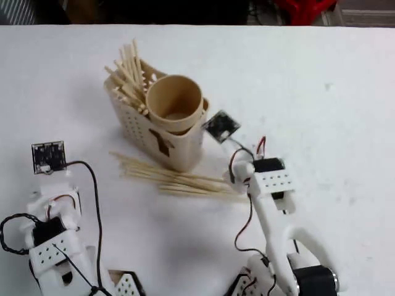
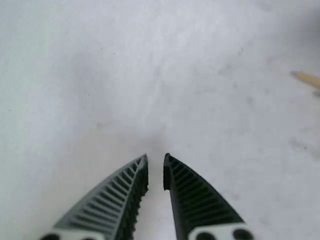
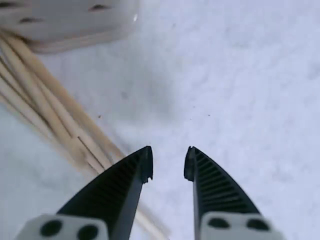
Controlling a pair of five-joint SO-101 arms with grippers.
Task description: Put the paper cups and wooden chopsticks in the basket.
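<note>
Two arms are sitting at the near edge of the white bench (image 1: 333,80). Farthest left, the left arm (image 1: 52,237) is resting well apart from the basket. In its wrist view the left jaws are hanging over bare bench, parted by only a narrow slit, gripping nothing and touching nothing. One chopstick tip (image 2: 306,78) is poking in at the edge of that view.

Toward the middle, the basket (image 1: 162,139), beige and perforated, is standing upright. Inside it a bundle of wooden chopsticks (image 1: 126,73) is leaning on end at the left side. A paper cup (image 1: 174,102) is sitting mouth up at the right, its rim rising above the basket wall. Just in front of the basket, loose chopsticks (image 1: 179,179) are lying flat on the bench in a rough sheaf.

Right of them, the right arm (image 1: 271,185) is sitting with its wrist by the sheaf's right end. In the right wrist view the right jaws are standing released, wider apart than the left pair, with bare bench between them. The loose chopsticks are running just beside one jaw, and I cannot tell whether it is touching them.
</note>
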